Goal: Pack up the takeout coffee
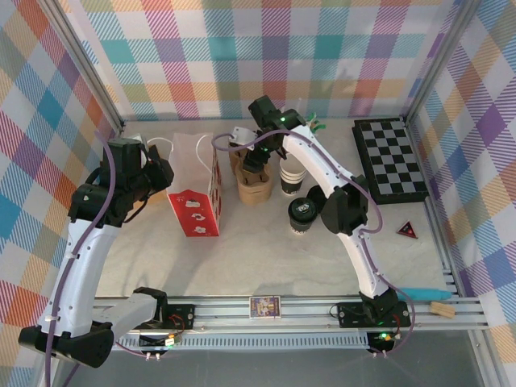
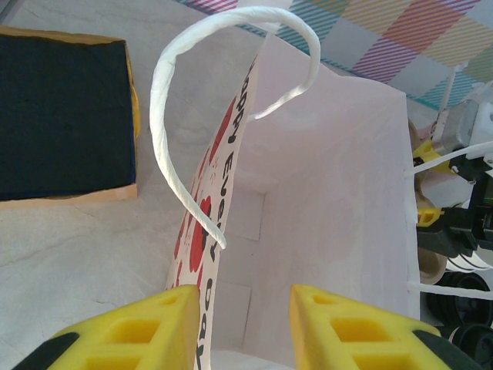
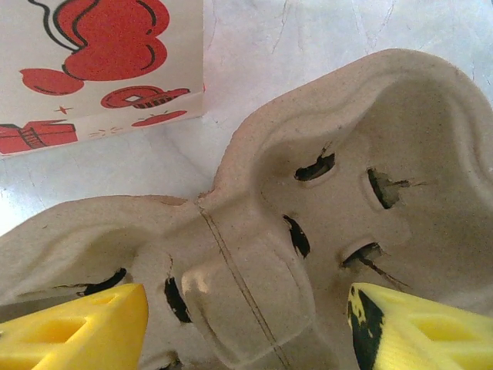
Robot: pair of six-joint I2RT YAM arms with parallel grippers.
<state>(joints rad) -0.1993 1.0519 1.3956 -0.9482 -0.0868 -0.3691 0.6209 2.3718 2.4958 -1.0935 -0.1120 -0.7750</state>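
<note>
The takeout coffee (image 1: 301, 215), a white cup with a dark band and a black lid, stands on the table right of the brown pulp cup carrier (image 1: 254, 190). My right gripper (image 1: 256, 165) hangs open just above the carrier, its yellow fingers on either side of the carrier's central ridge (image 3: 254, 285). The right gripper (image 3: 246, 327) holds nothing. A white paper bag (image 1: 195, 193) with red prints stands open to the carrier's left. My left gripper (image 2: 240, 331) is open at the bag's rim, with the bag's printed wall (image 2: 202, 254) between its fingers, close to the left one.
A stack of lidless white cups (image 1: 290, 179) stands just behind the coffee. A chessboard (image 1: 390, 158) lies at the back right, a red triangle (image 1: 407, 231) in front of it. A dark pad with a wooden edge (image 2: 62, 116) lies left of the bag.
</note>
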